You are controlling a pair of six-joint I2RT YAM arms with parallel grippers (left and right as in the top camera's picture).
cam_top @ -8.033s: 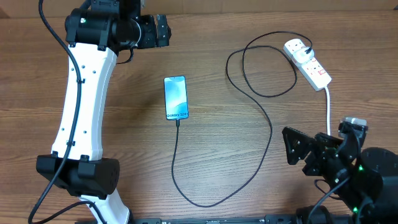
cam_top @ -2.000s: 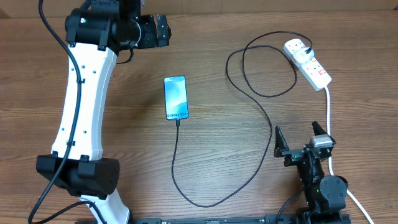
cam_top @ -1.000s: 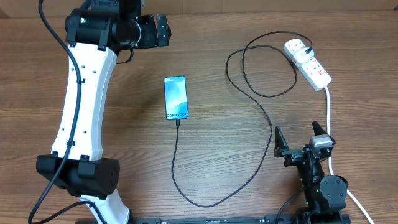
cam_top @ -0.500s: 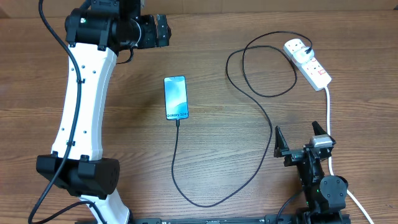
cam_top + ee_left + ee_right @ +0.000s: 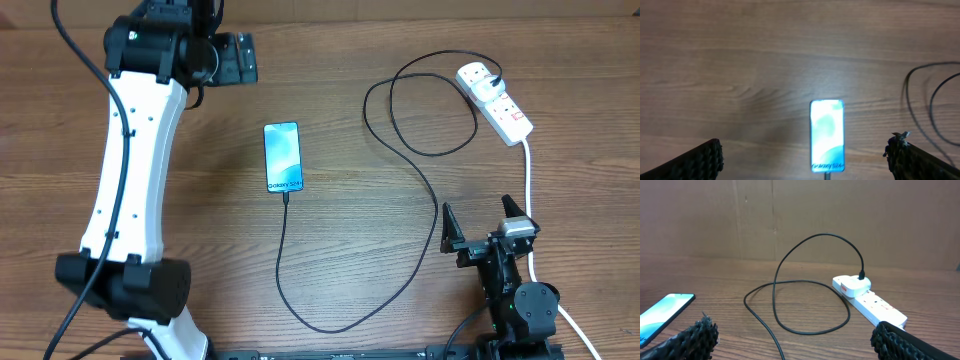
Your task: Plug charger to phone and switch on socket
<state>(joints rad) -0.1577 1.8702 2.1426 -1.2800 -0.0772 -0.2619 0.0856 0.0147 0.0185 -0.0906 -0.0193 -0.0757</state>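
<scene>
Left hand [image 5: 238, 58]: fingers spread fully, holding nothing, raised over the far side of the worktop [image 5: 225, 285], well apart from the phone [image 5: 283, 156]. Right hand [image 5: 480, 232]: equally wide open and empty, near the socket's white cord.

The phone lies flat at mid-worktop, screen lit. The charger [image 5: 826, 235] meets its near edge, and the connector appears seated. The white plug sits in the far end of the socket [image 5: 497, 102].

Judgement: the plugging step looks complete. Whether the red switch is on cannot be read, so that step stays unconfirmed. Neither hand is placed to press it.
</scene>
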